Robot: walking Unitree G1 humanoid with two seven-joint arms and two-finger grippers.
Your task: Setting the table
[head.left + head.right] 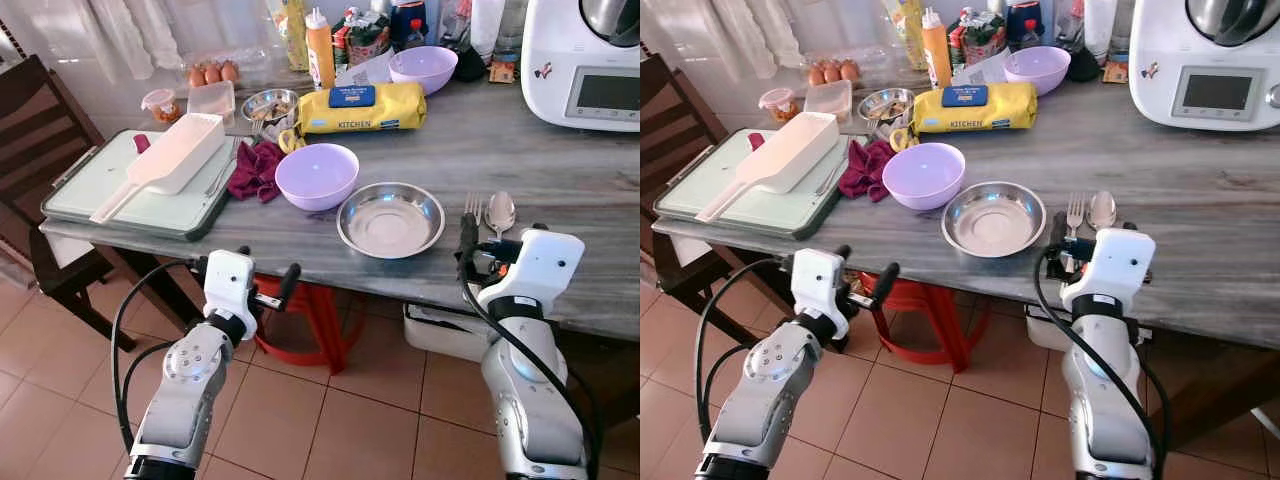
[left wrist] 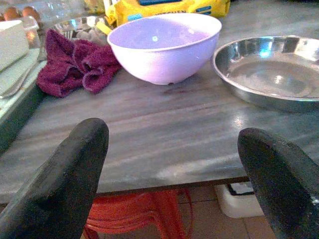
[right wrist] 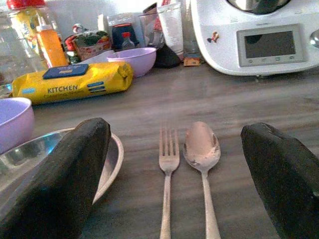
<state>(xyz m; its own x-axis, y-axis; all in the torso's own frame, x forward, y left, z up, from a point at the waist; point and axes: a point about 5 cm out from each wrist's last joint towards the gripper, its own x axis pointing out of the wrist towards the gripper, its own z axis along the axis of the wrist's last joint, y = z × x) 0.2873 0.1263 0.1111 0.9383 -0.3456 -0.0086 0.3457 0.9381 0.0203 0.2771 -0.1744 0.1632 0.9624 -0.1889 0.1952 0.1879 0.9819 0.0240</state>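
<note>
- The grey table (image 1: pixel 560 150) carries a half-laid place setting near its front edge; further back sit a white kitchen machine (image 1: pixel 585 60), a yellow pack of kitchen towels (image 1: pixel 365 107) and a green-rimmed tray (image 1: pixel 120 190).
- The steel plate (image 1: pixel 391 219) lies near the front edge, with the lilac bowl (image 1: pixel 317 175) just beside it on the robot's left and a crumpled maroon cloth (image 2: pixel 75 67) beyond that.
- The fork (image 3: pixel 168 164) and spoon (image 3: pixel 202 154) lie side by side, parallel, just to the right of the plate.
- The right gripper (image 3: pixel 179 174) hovers low at the table edge with its fingers spread wide and empty, the cutlery framed between them.
- The left gripper (image 2: pixel 169 169) hangs just off the table edge, likewise spread and empty, facing the bowl.
- Judged from this, the cutlery is the step in hand; a good grasp would straddle one handle only, coming down flat so a fingertip does not knock the other piece askew or nudge the plate.
</note>
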